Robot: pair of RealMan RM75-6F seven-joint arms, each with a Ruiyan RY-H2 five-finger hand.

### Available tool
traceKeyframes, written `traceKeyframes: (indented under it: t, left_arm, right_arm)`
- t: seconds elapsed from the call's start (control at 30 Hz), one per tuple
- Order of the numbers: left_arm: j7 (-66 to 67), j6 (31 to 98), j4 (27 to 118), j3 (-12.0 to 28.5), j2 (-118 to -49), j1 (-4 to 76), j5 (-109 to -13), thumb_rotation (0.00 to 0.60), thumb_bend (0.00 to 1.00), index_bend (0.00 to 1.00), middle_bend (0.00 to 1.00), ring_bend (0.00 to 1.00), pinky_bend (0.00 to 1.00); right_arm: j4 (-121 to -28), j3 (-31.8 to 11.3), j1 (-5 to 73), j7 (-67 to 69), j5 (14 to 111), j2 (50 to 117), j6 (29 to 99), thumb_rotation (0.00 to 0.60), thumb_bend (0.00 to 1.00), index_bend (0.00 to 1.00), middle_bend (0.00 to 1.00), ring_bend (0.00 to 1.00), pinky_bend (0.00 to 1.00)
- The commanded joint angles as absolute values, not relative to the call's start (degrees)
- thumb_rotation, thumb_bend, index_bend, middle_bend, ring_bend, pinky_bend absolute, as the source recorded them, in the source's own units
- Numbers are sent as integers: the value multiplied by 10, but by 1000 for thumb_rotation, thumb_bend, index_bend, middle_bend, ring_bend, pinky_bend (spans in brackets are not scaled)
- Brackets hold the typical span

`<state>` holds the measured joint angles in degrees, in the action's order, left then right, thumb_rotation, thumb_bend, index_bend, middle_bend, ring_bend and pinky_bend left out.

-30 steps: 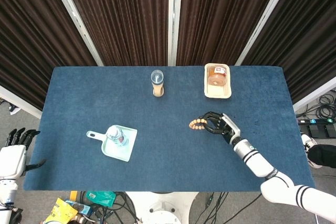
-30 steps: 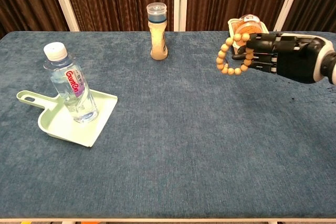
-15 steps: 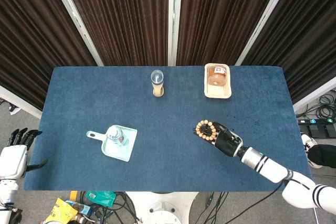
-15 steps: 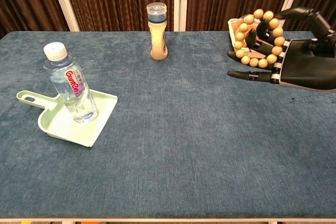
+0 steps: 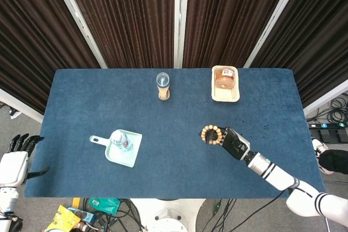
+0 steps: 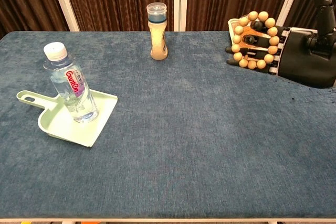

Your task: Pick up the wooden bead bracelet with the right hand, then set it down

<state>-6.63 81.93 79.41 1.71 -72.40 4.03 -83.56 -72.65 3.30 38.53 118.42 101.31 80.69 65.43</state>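
The bracelet could slip off too soon.

Near left, the left hand [image 5: 15, 158] waits off the table [image 5: 163, 177], holding nothing, fingers apart. On the right, the right hand [image 6: 294, 56] is half open, and the bracelet [image 6: 255, 39] only hangs around its fingers [image 6: 247, 51], above the table. If the hand tips, the beads may slide off and roll toward the far tray [image 5: 225, 94].

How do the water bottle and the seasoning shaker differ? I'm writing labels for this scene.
The water bottle has a white cap and leans in the green dustpan; the seasoning shaker has a clear cap and stands upright on the table. The bottle holds clear liquid, the shaker tan contents. Both are capped.
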Motion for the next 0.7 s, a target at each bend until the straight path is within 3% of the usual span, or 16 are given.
traceKeyframes:
  t: [0.03, 0.1, 0.37, 0.7]
  left_arm:
    - [-66, 819, 796, 17, -723, 40, -835, 600, 37, 191, 157, 57, 21]
    - [-65, 818, 798, 17, -723, 40, -835, 600, 36, 191, 157, 57, 21]
    - [-63, 818, 800, 17, -722, 40, -832, 600, 34, 191, 157, 57, 20]
    - [-60, 813, 799, 19, -725, 44, -831, 600, 35, 190, 157, 57, 21]
  right_arm:
    - [-744, 6, 364, 1041, 949, 837, 660, 173, 279, 641, 573, 276, 0]
    - [-751, 0, 359, 1004, 935, 842, 662, 149, 369, 653, 597, 297, 0]
    - [-743, -12, 346, 955, 912, 863, 672, 123, 446, 730, 661, 358, 0]
    - [-737, -14, 343, 961, 910, 866, 673, 128, 440, 754, 676, 370, 0]
